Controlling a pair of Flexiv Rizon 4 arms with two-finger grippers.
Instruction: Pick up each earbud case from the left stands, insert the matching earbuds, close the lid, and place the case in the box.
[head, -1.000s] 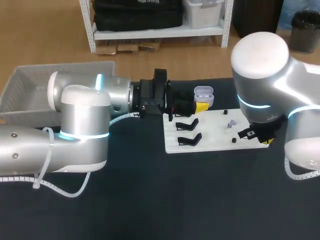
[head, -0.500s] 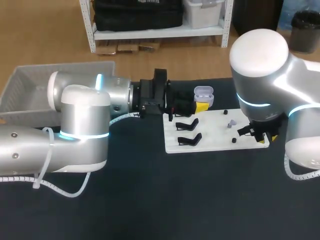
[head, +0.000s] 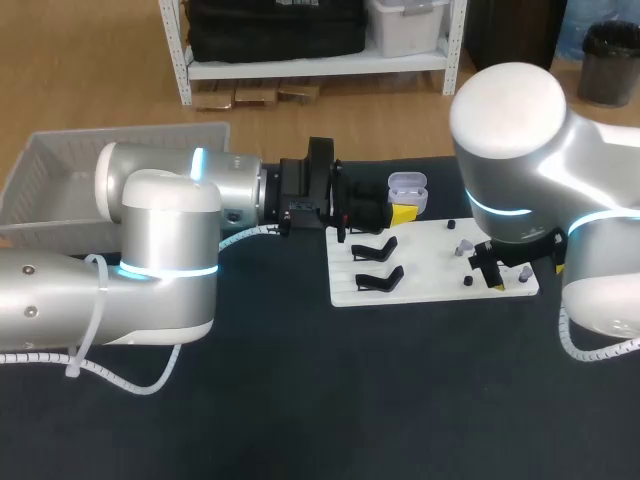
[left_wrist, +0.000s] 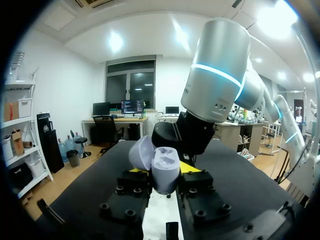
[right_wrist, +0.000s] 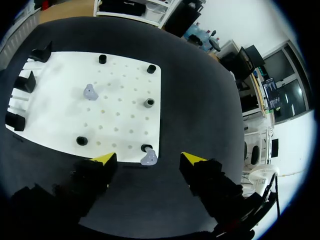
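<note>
A lavender earbud case (left_wrist: 164, 169) with its lid open stands upright between the fingers of my left gripper (left_wrist: 165, 174), which is shut on it. In the head view that case (head: 407, 188) hangs just beyond the middle of the white board's far edge. My right gripper (right_wrist: 148, 159) is open over the board's (right_wrist: 120, 115) near edge. One lavender earbud (right_wrist: 149, 158) lies on that edge between the yellow tips, touching neither. A second earbud (right_wrist: 90, 92) lies further in on the board, also seen in the head view (head: 463, 245). My right gripper (head: 505, 270) hovers at the board's right end.
Black stands (head: 376, 247) (head: 380, 279) sit on the board's left part. Small black pegs (right_wrist: 102, 59) (right_wrist: 149, 103) (right_wrist: 81, 141) dot the right part. A grey basket (head: 50, 175) stands at the table's far left. Dark tabletop (head: 380, 400) lies in front.
My right gripper has gone from shut to wide open and shifted slightly left over the board's right end. The left arm has kept still with the case.
</note>
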